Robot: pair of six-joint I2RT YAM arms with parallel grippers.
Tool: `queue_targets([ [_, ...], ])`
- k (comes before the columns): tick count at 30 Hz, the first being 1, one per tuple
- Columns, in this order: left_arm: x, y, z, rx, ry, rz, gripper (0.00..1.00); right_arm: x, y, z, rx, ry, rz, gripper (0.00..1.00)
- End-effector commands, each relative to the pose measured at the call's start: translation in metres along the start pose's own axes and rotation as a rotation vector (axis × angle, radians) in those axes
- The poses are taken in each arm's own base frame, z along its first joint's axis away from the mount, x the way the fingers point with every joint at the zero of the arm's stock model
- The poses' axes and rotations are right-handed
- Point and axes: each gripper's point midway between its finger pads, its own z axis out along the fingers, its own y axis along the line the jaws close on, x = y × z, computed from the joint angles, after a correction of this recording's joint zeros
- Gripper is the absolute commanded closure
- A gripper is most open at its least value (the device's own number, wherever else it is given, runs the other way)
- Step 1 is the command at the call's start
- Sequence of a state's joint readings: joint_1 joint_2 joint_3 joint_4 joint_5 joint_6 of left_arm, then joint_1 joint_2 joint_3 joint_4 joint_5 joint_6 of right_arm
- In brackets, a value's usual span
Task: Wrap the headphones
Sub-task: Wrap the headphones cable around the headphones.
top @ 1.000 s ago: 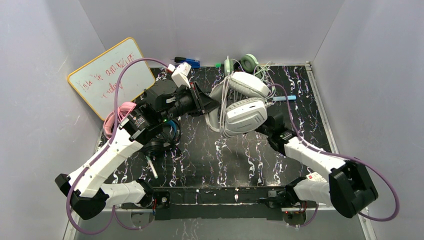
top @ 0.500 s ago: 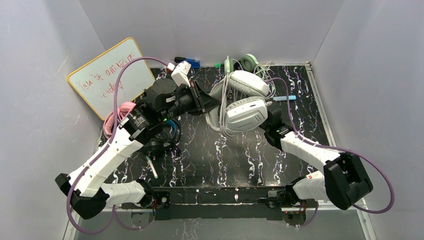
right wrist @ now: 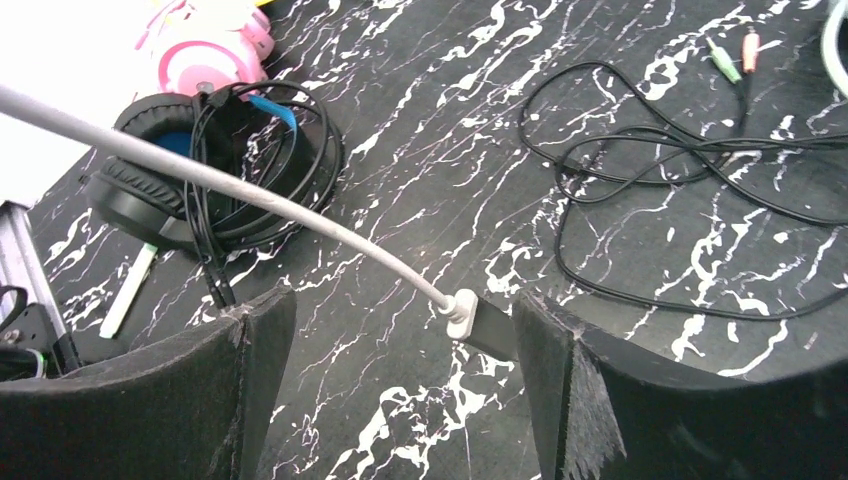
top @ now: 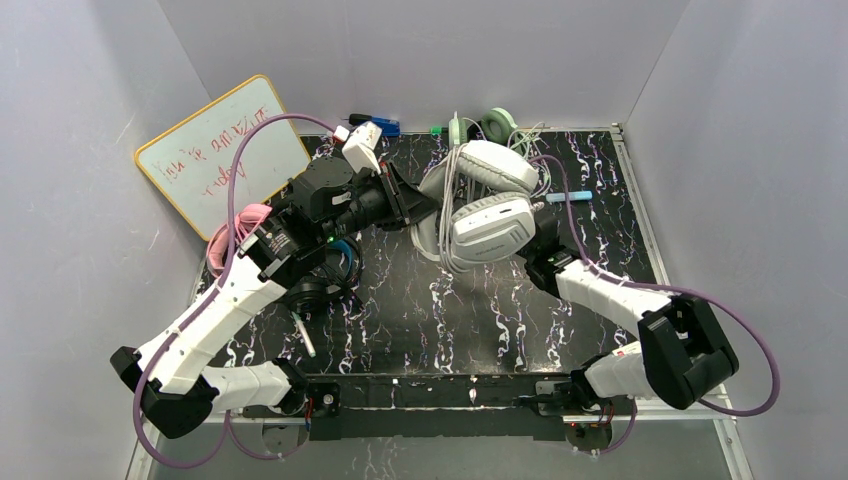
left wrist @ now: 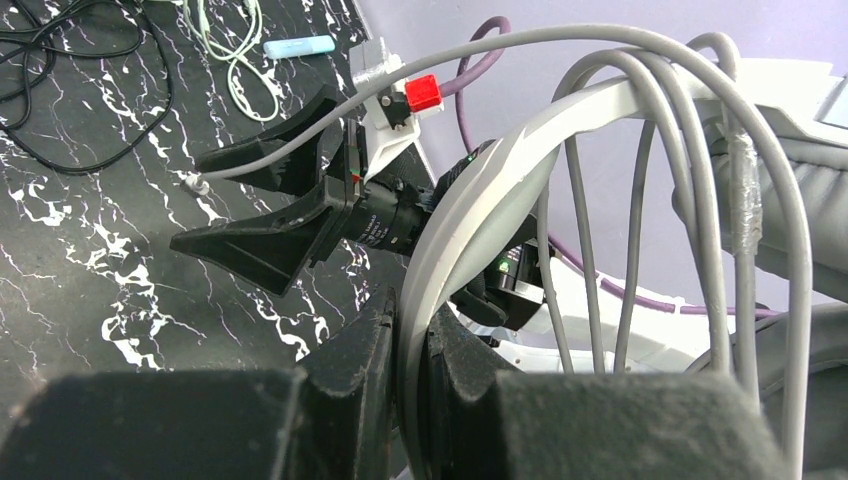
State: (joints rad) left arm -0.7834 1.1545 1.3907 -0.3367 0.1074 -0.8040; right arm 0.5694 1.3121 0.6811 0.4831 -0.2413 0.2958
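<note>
Your left gripper (left wrist: 410,345) is clamped on the headband of the white-grey headphones (top: 490,228). It holds them up over the back-middle of the table (top: 420,300), with their cord (right wrist: 200,175) looped several times over the band. From above, your right gripper (right wrist: 398,310) is hidden under the lower cup. Its wrist view shows the jaws spread wide and grasping nothing; the cord's plug end lies just beside one finger, contact unclear. The black-and-blue headphones (right wrist: 150,185) and pink headphones (right wrist: 205,50) lie at the table's left, largely covered by your left arm from above.
</note>
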Motion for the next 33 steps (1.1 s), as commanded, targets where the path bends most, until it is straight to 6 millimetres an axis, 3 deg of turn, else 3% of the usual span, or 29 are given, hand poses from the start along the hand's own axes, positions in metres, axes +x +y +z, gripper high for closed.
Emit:
queue_targets([
  [1, -0.034, -0.04, -0.016, 0.113, -0.108, -0.011, 1.0, -0.04, 0.024, 0.008, -0.13, -0.102, -0.076, 0.14],
  [8, -0.031, -0.04, -0.016, 0.101, -0.083, -0.015, 1.0, -0.039, 0.024, 0.021, -0.152, -0.102, -0.067, 0.4],
  [12, -0.032, -0.039, -0.018, 0.093, -0.085, -0.012, 1.0, -0.038, 0.023, 0.022, -0.151, -0.1, -0.061, 0.75],
  [15, -0.03, -0.035, -0.018, 0.075, -0.078, -0.01, 1.0, -0.036, 0.022, 0.018, -0.139, -0.106, -0.049, 0.86],
  [17, -0.028, -0.032, -0.017, 0.06, -0.071, -0.008, 1.0, -0.036, 0.02, 0.016, -0.123, -0.109, -0.036, 0.99],
  [20, -0.026, -0.026, -0.016, 0.032, -0.058, 0.011, 1.0, -0.034, 0.005, 0.013, -0.041, -0.107, 0.009, 0.99],
  [26, -0.023, -0.006, -0.021, -0.055, -0.055, 0.059, 1.0, -0.021, -0.047, -0.003, 0.11, -0.085, 0.18, 0.99],
  [30, -0.036, 0.005, -0.027, -0.129, -0.119, 0.079, 1.0, 0.007, -0.044, -0.01, 0.071, -0.017, 0.242, 0.99],
  [33, -0.045, 0.003, -0.028, -0.149, -0.142, 0.081, 1.0, 0.032, -0.019, -0.014, -0.066, 0.068, 0.28, 0.99],
])
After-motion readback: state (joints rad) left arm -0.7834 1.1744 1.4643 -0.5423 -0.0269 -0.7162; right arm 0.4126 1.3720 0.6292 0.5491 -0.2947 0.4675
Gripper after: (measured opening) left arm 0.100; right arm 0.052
